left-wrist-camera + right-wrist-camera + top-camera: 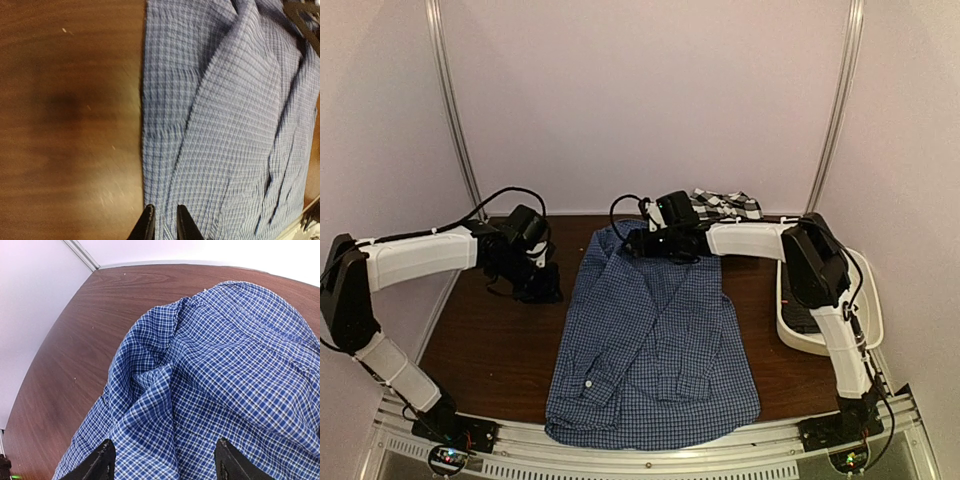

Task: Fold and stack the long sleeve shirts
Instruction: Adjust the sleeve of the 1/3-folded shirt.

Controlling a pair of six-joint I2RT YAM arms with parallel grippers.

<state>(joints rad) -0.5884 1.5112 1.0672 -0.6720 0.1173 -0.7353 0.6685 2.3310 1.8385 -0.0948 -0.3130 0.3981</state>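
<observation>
A blue-and-white fine-check shirt [655,340] lies spread lengthwise down the middle of the table, with its far end bunched up [200,365]. My right gripper [642,243] [165,460] hangs over that bunched far end, jaws wide open, with cloth below and between the fingers but not pinched. My left gripper [540,288] [165,222] is low beside the shirt's left edge [145,125]. Its fingertips stand a narrow gap apart with nothing clamped. A black-and-white large-check shirt [728,204] lies crumpled at the back of the table.
A white plastic tub [868,300] stands at the table's right edge, beside the right arm. Bare brown tabletop [490,340] shows to the left of the shirt. The shirt's near hem hangs at the front edge [650,432].
</observation>
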